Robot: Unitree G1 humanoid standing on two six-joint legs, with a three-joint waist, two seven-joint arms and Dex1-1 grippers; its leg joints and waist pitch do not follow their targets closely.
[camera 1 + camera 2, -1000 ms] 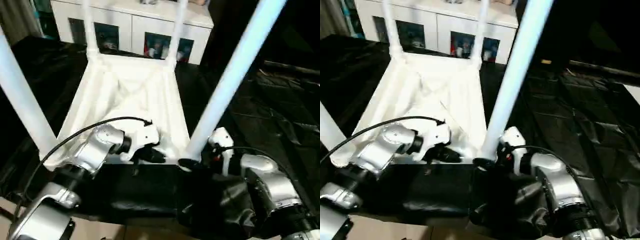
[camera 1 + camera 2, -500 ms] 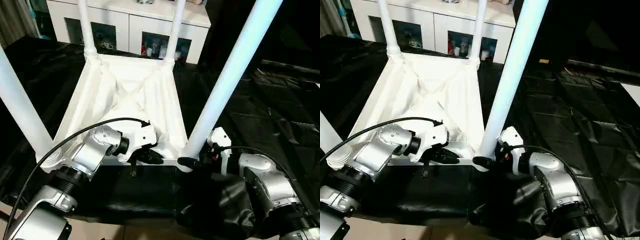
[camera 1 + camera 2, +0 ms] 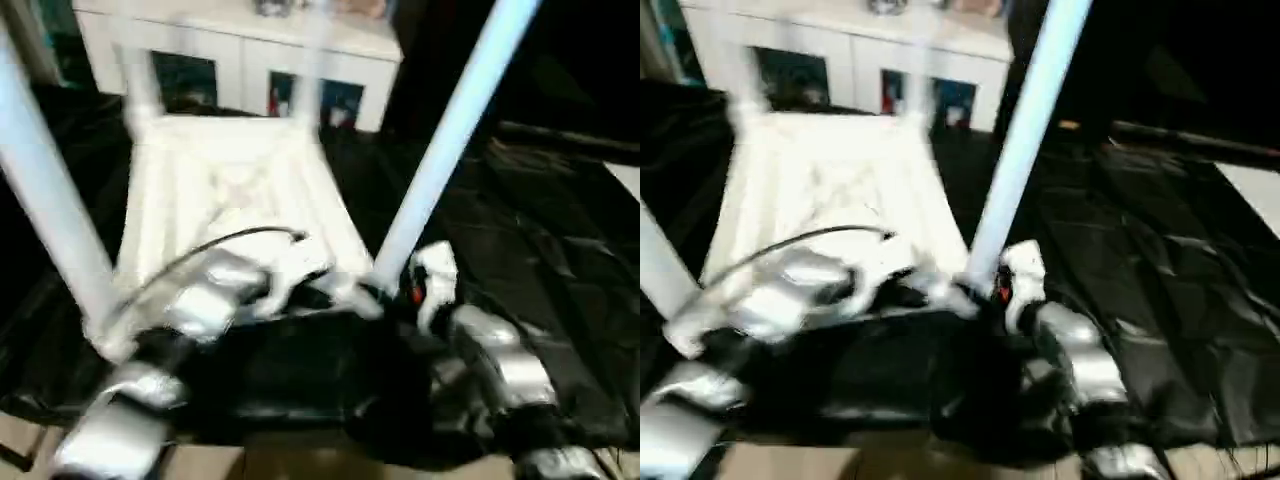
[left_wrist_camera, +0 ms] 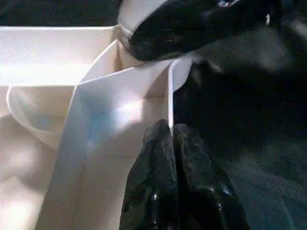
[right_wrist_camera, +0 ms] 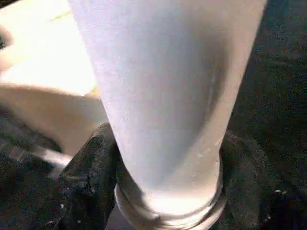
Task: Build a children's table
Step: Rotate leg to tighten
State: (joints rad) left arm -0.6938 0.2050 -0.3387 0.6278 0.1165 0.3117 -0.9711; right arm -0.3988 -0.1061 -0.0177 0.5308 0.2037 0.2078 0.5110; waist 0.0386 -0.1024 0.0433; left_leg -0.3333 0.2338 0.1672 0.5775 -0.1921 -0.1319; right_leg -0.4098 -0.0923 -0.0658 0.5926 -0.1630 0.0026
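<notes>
- The children's table [image 3: 235, 190] lies upside down on black sheeting [image 3: 560, 230], ribbed X-braced underside up, in front of the white cabinet [image 3: 250, 60].
- All four tapered tube legs stand in the corner sockets.
- Change noted: the right end effector [image 5: 163, 191] has narrowed from wide and now clasps the base of the near right leg [image 3: 440, 160], a finger on each side.
- Judgement: seating of this leg is under way; assembly appears nearly complete.
- Left end effector [image 4: 173, 143] is pinched shut on the smooth plastic edge wall beside that socket.
- Legs are smooth, round and glossy.
</notes>
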